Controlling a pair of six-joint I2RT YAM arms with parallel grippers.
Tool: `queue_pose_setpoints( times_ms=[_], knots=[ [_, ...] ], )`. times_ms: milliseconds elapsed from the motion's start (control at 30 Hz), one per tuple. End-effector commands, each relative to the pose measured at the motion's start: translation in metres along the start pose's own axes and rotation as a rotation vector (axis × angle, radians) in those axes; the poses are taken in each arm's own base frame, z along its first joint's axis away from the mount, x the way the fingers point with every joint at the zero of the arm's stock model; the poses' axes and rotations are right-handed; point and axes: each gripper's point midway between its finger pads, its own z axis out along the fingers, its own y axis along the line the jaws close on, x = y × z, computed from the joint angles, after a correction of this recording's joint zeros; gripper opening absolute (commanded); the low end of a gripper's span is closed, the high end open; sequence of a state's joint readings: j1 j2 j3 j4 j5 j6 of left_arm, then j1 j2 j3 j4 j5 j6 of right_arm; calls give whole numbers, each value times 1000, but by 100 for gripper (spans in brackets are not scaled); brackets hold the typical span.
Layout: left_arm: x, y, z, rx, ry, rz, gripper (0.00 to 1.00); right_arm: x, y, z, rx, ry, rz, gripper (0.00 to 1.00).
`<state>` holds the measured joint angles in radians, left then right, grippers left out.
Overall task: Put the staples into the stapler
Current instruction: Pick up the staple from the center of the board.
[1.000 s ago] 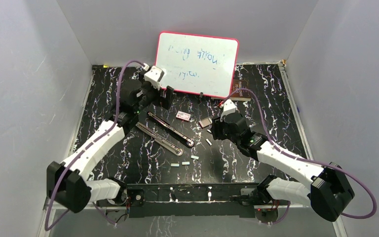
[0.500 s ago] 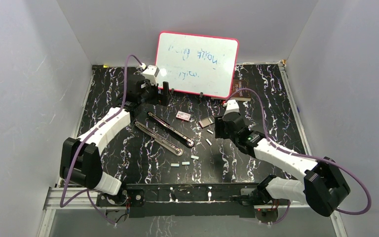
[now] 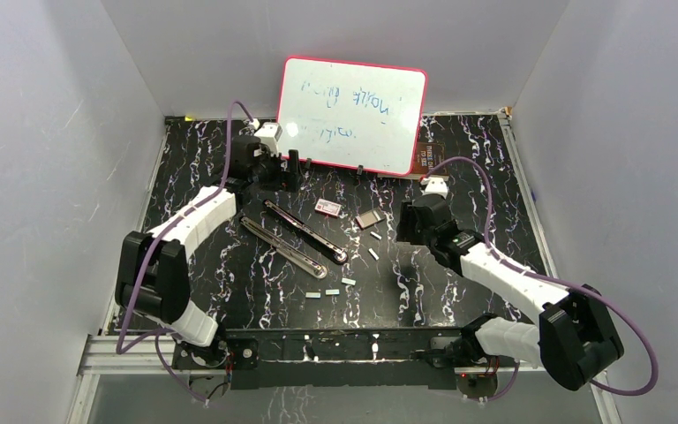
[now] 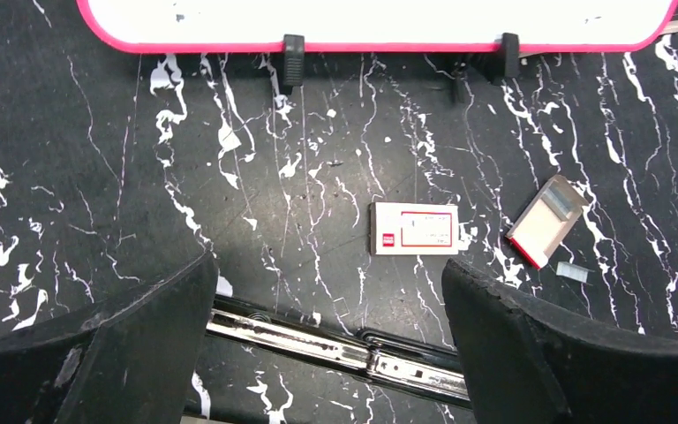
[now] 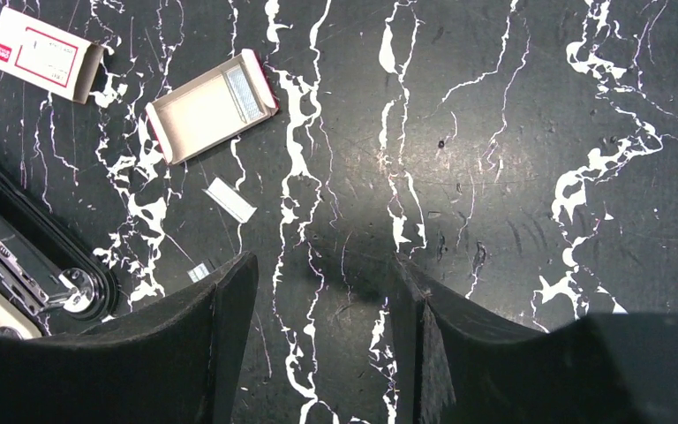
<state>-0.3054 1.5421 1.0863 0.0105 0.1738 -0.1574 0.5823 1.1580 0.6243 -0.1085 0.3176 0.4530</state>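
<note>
The stapler (image 3: 293, 237) lies opened flat on the black marbled table, its two long halves side by side and its shiny rail (image 4: 335, 346) facing up. Several short silvery staples strips lie loose: one (image 3: 373, 253) right of the stapler, others (image 3: 331, 291) in front of it, one (image 5: 229, 199) ahead of the right fingers. My left gripper (image 3: 292, 170) hangs open just behind the stapler's far end, with the rail showing between its fingers (image 4: 327, 274). My right gripper (image 3: 404, 228) is open over bare table (image 5: 325, 265), right of the stapler, holding nothing.
A small white box with a red label (image 3: 327, 208) and an open cardboard tray (image 3: 369, 219) lie behind the stapler. A pink-framed whiteboard (image 3: 353, 115) leans on the back wall close behind the left gripper. Grey walls close in both sides.
The left arm has lowered its gripper toward the table. The right gripper has drawn back to the right, away from the tray, and its fingers have opened wider.
</note>
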Motion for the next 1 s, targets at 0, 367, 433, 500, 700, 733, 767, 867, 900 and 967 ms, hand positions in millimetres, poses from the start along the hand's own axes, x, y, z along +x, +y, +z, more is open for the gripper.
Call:
queue_pose_setpoints(
  times_ms=[0,367,433,500,700,733,767,867,900,967],
  knots=[
    [-18,5,-4,-7,-9,-43,98,-11,-1,-3,-1,-30,46,63],
    [-14,11,0,-7,4,-51,98,-2,3,1,-31,34,-39,64],
    [-15,12,-1,-10,1,-48,98,0,6,3,-46,56,-66,64],
    [-16,12,-2,-10,-2,-44,98,3,12,7,-76,75,-90,63],
    [-17,12,-4,-11,-2,-36,98,-4,35,15,-183,72,-156,62],
    [-16,12,-3,-11,-1,-36,98,-5,39,16,-200,71,-165,62],
    [-17,12,-3,-10,-2,-35,98,-4,43,17,-223,79,-180,61],
    [-16,11,-4,-5,-1,-32,98,3,58,18,-286,103,-235,61],
    [-16,11,-4,-4,-1,-31,98,6,63,17,-301,109,-258,61],
    [-16,10,-4,-3,-1,-30,98,13,70,17,-322,127,-298,61]
  ],
)
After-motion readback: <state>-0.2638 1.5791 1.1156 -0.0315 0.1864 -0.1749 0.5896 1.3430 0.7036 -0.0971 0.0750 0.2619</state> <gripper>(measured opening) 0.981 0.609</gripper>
